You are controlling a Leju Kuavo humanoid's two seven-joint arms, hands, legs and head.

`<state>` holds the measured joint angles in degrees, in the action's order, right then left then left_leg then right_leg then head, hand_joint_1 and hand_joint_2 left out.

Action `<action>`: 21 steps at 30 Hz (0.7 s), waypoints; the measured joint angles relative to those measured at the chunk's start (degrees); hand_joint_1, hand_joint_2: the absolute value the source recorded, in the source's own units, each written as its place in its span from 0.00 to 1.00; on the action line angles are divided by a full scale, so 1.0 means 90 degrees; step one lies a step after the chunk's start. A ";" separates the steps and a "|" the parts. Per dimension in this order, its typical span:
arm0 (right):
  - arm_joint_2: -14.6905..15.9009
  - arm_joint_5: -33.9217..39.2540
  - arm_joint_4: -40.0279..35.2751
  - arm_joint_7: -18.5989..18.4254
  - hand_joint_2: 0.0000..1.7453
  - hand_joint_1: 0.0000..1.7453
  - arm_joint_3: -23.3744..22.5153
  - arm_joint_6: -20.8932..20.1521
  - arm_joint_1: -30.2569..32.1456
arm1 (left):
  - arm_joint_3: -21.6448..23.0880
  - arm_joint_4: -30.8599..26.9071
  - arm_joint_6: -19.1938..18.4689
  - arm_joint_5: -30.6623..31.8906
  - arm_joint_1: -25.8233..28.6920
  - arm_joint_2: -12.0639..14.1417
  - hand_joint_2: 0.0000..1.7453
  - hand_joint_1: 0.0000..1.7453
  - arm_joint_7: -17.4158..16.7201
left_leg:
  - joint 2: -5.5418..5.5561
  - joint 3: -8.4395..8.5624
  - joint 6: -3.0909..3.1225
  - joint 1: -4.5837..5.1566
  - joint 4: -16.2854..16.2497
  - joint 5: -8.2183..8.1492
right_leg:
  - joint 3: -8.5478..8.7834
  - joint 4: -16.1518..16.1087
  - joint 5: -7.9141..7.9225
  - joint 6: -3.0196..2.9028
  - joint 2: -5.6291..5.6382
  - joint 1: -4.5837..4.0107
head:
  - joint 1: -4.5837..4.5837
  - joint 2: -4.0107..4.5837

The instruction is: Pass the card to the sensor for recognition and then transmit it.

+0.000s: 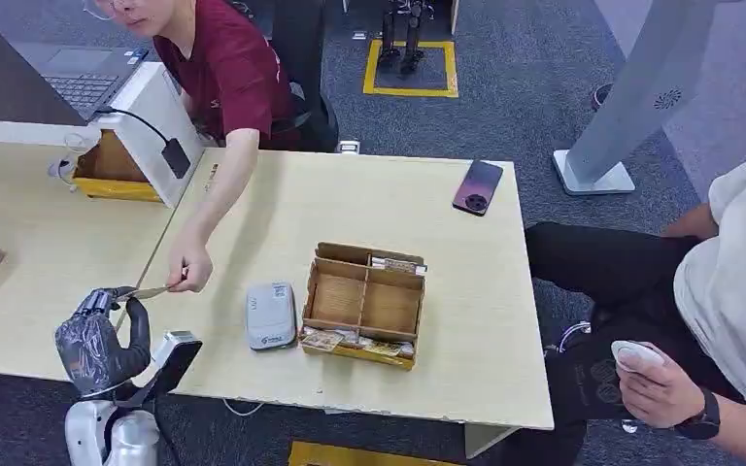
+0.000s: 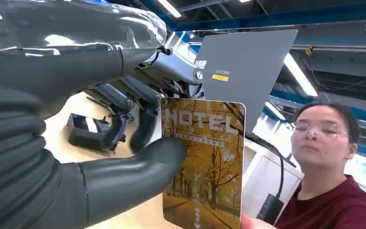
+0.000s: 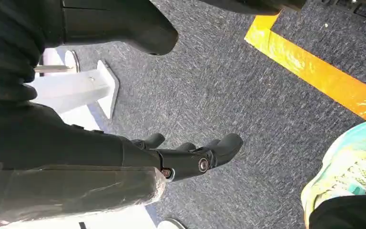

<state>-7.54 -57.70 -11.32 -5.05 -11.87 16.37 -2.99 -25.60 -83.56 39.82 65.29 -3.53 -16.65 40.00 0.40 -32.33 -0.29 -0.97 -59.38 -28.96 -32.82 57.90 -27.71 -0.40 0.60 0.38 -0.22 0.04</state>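
The robot's left hand [image 1: 107,335] rises at seven o'clock in the head view, thumb and fingers pinching a hotel card [image 2: 205,162]; the right hand [image 3: 190,155] hangs floorward, fingers loosely apart.

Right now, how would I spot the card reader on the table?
Find the pale wooden table, then the brown divided box in its middle. The card reader lies flat beside it, on the side toward the robot's left hand: a small grey-white rounded slab, the only plastic thing there.
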 joint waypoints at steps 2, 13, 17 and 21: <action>0.0000 -0.0005 0.0000 0.0002 1.00 0.00 -0.0007 0.0000 0.0000 | 0.0034 0.0000 0.0000 -0.0065 0.0015 0.0002 1.00 1.00 -0.0002 | 0.0000 0.0000 0.0000 0.0000 0.0000 0.0000 | 0.0000 0.0000 0.0000 0.0000 0.0000 0.0000 | 0.0002 0.0000; 0.0000 -0.0117 0.0000 0.0017 1.00 0.00 -0.0063 0.0000 0.0000 | 0.0384 -0.0005 0.0000 -0.0430 0.0174 0.0053 1.00 1.00 0.0000 | 0.0001 -0.0001 0.0000 0.0000 -0.0001 0.0000 | 0.0000 0.0000 0.0000 0.0000 -0.0001 0.0000 | 0.0000 0.0000; 0.0000 -0.0143 0.0000 0.0012 1.00 0.00 -0.0117 0.0000 0.0000 | 0.0469 -0.0005 0.0000 -0.0571 0.0191 0.0085 1.00 1.00 0.0000 | 0.0001 -0.0001 0.0000 0.0000 -0.0001 0.0000 | 0.0000 0.0000 0.0000 0.0000 -0.0001 0.0000 | 0.0000 0.0000; -0.0002 -0.0206 0.0000 0.0012 1.00 0.00 -0.0172 0.0005 -0.0001 | 0.0668 0.0105 0.0002 -0.1616 0.0184 0.0170 1.00 1.00 0.0000 | 0.0000 0.0001 0.0000 0.0000 -0.0001 0.0000 | 0.0000 0.0000 0.0000 0.0000 -0.0001 0.0000 | 0.0000 0.0000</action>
<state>-7.56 -59.56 -11.32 -4.94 -13.42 16.41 -3.00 -19.58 -82.62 39.85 50.74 -1.87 -15.12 40.00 0.41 -32.32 -0.28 -0.97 -59.39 -28.96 -32.82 57.89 -27.71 -0.40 0.59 0.38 -0.22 0.04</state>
